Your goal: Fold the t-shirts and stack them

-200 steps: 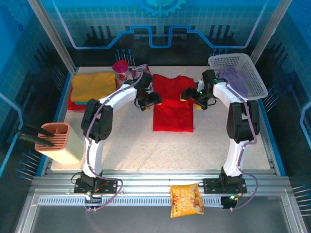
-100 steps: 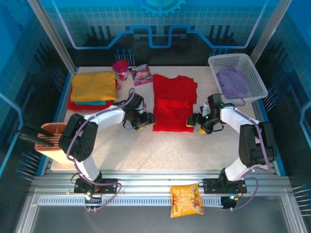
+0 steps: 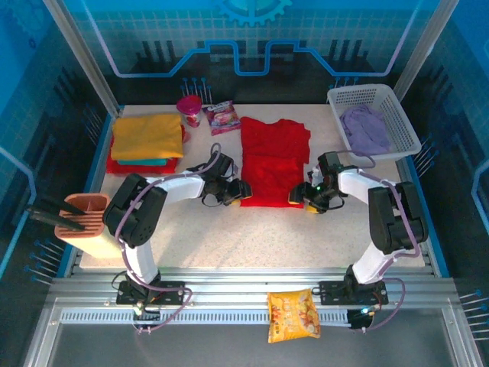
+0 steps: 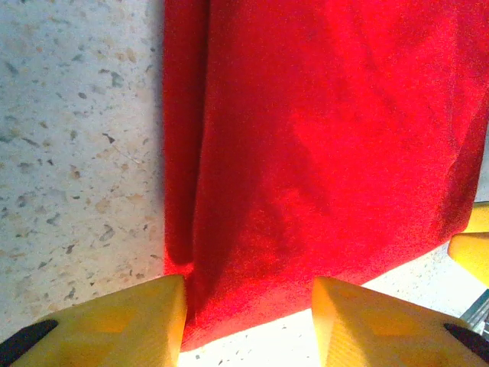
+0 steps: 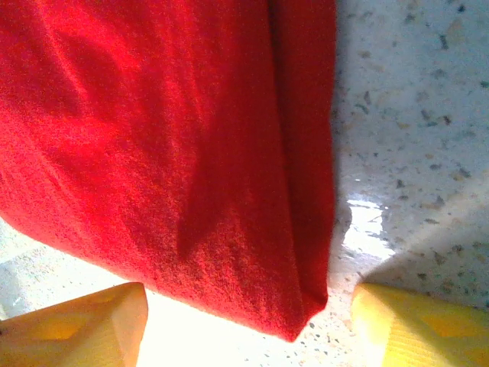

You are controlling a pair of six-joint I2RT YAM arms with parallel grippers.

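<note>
Progress on the fold-and-stack job looked partway through. At the far left of the table (image 3: pixel 229 237) lay a neat pile of folded t-shirts (image 3: pixel 145 141), with a mustard yellow one on top, a strip of teal beneath it and red at the bottom. A bright red t-shirt (image 3: pixel 273 157) lay flat in the middle of the table. It appeared already doubled over on itself, so it seemed half folded and was not yet stacked. A pale lilac t-shirt (image 3: pixel 365 128) sat crumpled in the white basket (image 3: pixel 399 107) at the far right, with no fold in it. Both arms reached in low at the near edge of the red shirt. The left gripper (image 3: pixel 234 193) was at its near left corner and the right gripper (image 3: pixel 300 197) at its near right corner. In each wrist view the yellow fingers (image 4: pixel 114 325) stood apart on either side of a cloth corner, jaws partly spread and gripping nothing. The cloth lay flat on the speckled tabletop between them. By the look of it, what remained was to pinch those corners, finish folding the red shirt and carry it to the pile, then fold and stack the lilac one.
</note>
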